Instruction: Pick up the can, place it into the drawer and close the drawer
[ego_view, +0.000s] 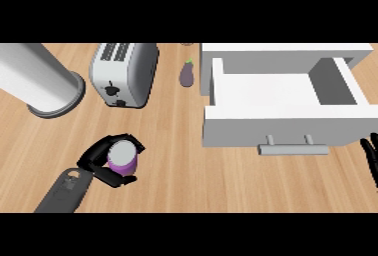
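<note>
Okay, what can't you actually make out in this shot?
- Can: sides mostly wrapped by the left hand, head view.
- Right hand: only fingers show, the rest cut off by the right edge.
- Drawer: its right inner part is shadowed.
- Small object behind the eggplant: cut off at the top.

Bright, even light; soft shadows inside the drawer (284, 90), its source seemingly overhead.

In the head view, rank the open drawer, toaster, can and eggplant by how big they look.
Largest to smallest, as they appear:
1. Drawer, open, clearly the biggest.
2. Toaster.
3. Can, partly hidden by the left hand curled round it, so its full size is uncertain.
4. Eggplant, close to the can; that ranking is unsure.
</note>
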